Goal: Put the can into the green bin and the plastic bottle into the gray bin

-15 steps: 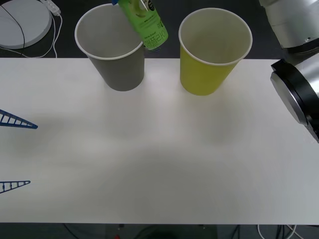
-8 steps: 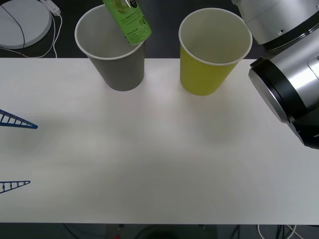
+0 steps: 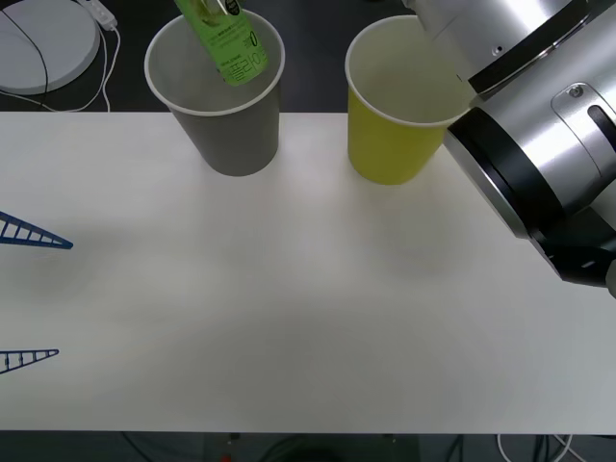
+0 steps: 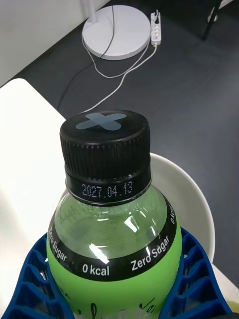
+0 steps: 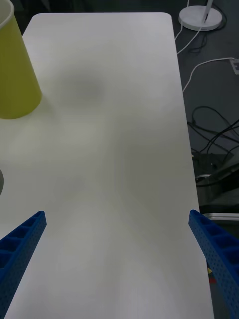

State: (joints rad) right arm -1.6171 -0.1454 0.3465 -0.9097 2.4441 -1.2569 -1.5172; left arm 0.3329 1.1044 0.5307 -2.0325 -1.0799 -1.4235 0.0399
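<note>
1. Over the mouth of the gray bin (image 3: 217, 91) hangs the plastic bottle (image 3: 223, 40) — tilted, base end lowest and just inside the white rim, not yet let go.
2. Right gripper (image 4: 117, 294): its blue ribbed fingers (image 4: 35, 279) are clamped on the bottle's body at the green label, below the black cap (image 4: 105, 144); the right arm (image 3: 534, 125) reaches across in front of the green bin (image 3: 399, 106), which stands beside the gray bin on the white table (image 3: 289, 289).
3. Left gripper (image 5: 117, 259): spread wide, holding nothing, parked over the table well apart from the gray bin.
4. Handling, as a judgement — the bottle looks nearly full, so fairly heavy for its size; the thin clear wall gives a little under pressure and the glossy label may slip. The labelled body is the sound place to grip; the cap is too narrow.
5. The paper bin is light and could tip if the bottle strikes its rim.
</note>
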